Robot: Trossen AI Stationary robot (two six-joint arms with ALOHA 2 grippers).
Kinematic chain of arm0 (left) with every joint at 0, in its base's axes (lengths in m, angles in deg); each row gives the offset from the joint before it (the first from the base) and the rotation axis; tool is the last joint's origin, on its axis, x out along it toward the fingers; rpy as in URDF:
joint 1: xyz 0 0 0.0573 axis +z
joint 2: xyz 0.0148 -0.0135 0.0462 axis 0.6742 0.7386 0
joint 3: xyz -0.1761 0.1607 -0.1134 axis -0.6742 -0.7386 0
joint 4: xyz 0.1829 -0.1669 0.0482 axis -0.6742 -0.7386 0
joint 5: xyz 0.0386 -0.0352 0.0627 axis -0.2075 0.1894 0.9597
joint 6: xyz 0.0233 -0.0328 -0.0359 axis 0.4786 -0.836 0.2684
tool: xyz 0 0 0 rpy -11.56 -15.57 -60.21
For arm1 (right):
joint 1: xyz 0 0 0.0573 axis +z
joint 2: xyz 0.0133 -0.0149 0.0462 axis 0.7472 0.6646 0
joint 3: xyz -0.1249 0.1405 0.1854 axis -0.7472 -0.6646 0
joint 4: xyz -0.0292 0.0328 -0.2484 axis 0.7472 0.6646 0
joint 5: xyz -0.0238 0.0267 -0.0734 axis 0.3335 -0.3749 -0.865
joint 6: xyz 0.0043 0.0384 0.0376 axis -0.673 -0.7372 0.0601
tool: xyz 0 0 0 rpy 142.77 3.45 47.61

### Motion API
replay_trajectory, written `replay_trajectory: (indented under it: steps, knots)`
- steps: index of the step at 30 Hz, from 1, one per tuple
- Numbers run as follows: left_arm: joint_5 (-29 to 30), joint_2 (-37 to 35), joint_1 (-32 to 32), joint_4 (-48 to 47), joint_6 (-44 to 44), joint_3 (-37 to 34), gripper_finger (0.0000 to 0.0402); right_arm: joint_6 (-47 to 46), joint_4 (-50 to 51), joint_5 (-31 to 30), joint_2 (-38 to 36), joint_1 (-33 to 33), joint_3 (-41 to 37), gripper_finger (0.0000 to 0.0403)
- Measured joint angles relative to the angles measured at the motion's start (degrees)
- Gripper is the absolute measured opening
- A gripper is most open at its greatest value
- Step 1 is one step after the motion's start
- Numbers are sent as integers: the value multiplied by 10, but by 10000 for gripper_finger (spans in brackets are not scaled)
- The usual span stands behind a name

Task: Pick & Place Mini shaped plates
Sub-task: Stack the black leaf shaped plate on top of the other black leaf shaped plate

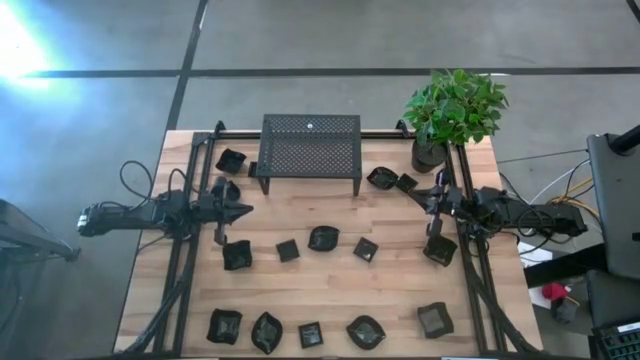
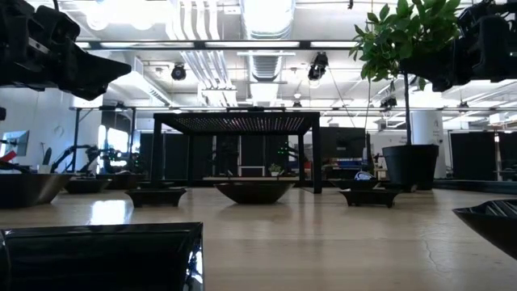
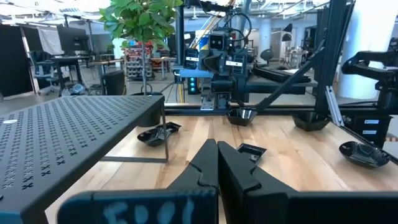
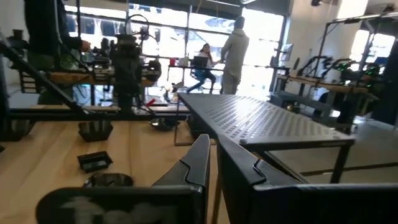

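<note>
Several mini shaped plates, tiny glossy black dishes, lie flat on the wooden table (image 1: pixel 330 290). One row runs across the middle (image 1: pixel 323 238) and another along the near edge (image 1: pixel 365 331). Others sit beside the stand's left end (image 1: pixel 231 160) and right end (image 1: pixel 381 178). My left gripper (image 1: pixel 248 210) (image 3: pixel 217 152) hovers level at the table's left side, shut and holding nothing. My right gripper (image 1: pixel 428 197) (image 4: pixel 213 146) hovers level at the right side, its fingers together with nothing between them. Both point toward the table's middle.
A black perforated metal stand (image 1: pixel 310 150) stands at the far middle of the table. A potted green plant (image 1: pixel 450 110) sits at the far right corner. Black frame rails (image 1: pixel 180 270) run along both sides. A person (image 4: pixel 236 53) stands in the room beyond the table.
</note>
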Motion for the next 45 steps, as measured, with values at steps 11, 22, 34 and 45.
replay_trajectory:
  steps: [11, 22, 34, 45]
  knots:
    - [6, 0, 0, 0, 2, 0, 0, 5, 6, -6, 128, 0, 67, 28]
    - [8, 0, 0, 0, 10, 0, 0, -25, 53, 36, 333, 15, 175, 28]
    - [9, 0, 0, 0, 10, 0, 0, -6, 65, 46, 507, 66, 251, 28]
    - [9, 0, 0, -1, 11, 0, 0, 0, 65, 45, 624, 68, 309, 28]
